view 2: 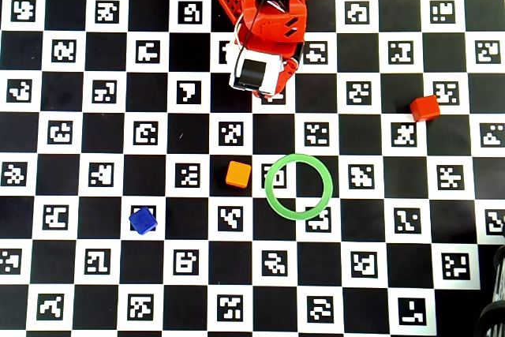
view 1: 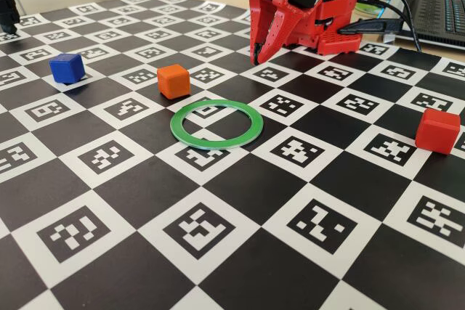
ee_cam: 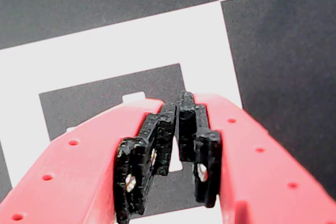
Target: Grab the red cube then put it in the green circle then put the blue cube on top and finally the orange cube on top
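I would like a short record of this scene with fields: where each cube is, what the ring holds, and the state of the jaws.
surface: checkered marker board
small matte red cube: right of ring in overhead view, apart
flat green ring: nothing inside
small matte orange cube: just left of ring, outside it
small matte blue cube: farther left
red gripper: jaws nearly closed, holding nothing, above board
stacking: not started

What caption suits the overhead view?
Empty green circle beside orange cube; blue cube and red cube lie apart.

red arm folded low, claw (ee_cam: pixel 176 109) pointing down, fingertips together, empty
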